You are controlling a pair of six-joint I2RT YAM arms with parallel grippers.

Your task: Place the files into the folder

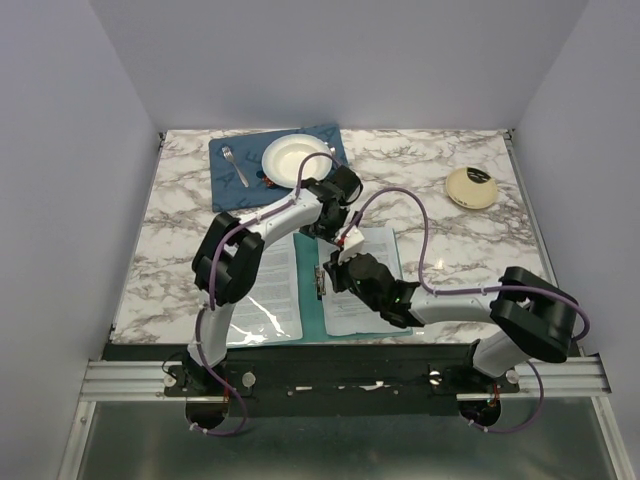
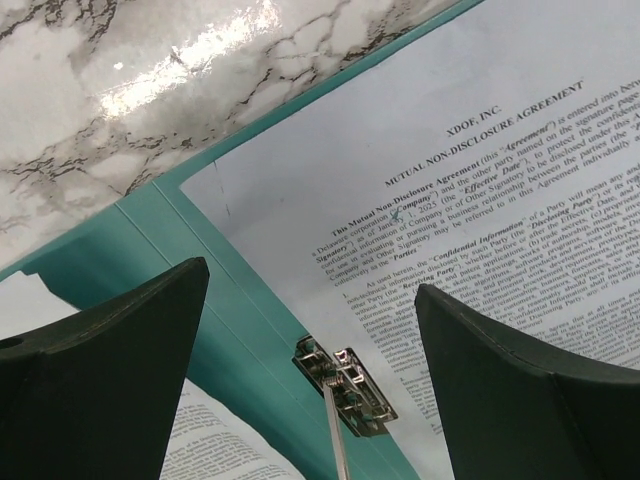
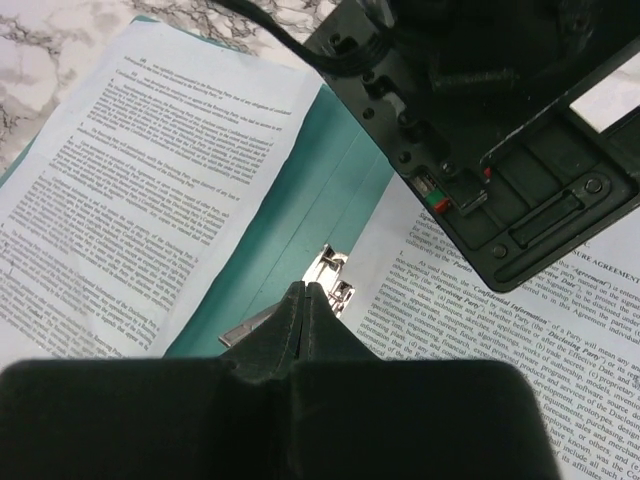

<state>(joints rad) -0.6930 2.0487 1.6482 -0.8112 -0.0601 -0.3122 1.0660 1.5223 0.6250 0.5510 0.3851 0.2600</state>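
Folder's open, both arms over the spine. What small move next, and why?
Probably lower the open left gripper onto the right-hand sheet and nudge its inner edge toward the spine clip. The right gripper has its jaws shut at the clip's lever, and the sheet lies loose on the folder.

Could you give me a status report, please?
Left gripper open over spine clip. Right gripper shut, tip at clip. Files lying on open folder.

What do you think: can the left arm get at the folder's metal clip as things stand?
Probably yes, it can: the left tool hangs open over the clip, nothing between them. But the right tool sits shut at that same clip, so they may crowd each other.
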